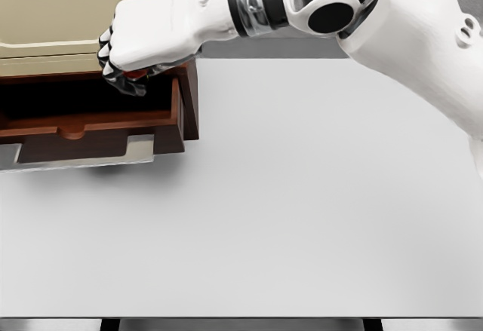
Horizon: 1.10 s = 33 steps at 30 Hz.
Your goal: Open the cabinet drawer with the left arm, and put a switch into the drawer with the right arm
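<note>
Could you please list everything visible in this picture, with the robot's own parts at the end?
cabinet: one, beige, top left of the picture, standing on the table.
drawer: one, reddish-brown wood, pulled open from the cabinet's lower part, its dark inside showing.
red item: one, small and only partly visible under curled fingers above the open drawer; too hidden to identify.
table: one, white, filling most of the view.
right arm: one, white with black joints, coming in from the upper right and reaching across to the cabinet.
right robot hand: one, white with dark fingers, curled over the drawer opening, closed on the red item.
left arm: not in view.
</note>
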Each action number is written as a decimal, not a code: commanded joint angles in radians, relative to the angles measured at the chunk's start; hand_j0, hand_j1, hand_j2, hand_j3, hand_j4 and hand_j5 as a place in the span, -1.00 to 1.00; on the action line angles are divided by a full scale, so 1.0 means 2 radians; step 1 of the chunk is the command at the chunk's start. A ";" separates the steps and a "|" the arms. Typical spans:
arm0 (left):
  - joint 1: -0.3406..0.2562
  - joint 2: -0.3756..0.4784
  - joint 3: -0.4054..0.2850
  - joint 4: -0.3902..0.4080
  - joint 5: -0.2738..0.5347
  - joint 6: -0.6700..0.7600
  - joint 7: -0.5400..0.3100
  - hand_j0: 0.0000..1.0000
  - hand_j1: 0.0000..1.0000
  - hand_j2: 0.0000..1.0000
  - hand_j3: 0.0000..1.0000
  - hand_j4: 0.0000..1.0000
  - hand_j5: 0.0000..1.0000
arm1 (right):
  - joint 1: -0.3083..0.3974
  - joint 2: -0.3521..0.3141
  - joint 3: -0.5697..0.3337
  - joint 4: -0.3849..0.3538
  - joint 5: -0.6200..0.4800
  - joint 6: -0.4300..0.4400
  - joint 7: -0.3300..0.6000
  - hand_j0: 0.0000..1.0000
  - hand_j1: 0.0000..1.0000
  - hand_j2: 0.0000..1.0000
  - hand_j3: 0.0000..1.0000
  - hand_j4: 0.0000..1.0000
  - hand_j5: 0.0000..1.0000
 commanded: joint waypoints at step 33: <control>-0.011 -0.016 0.000 -0.050 0.002 0.001 0.000 1.00 1.00 1.00 1.00 1.00 1.00 | 0.073 -0.197 -0.105 -0.108 -0.005 0.002 -0.001 1.00 1.00 1.00 1.00 1.00 1.00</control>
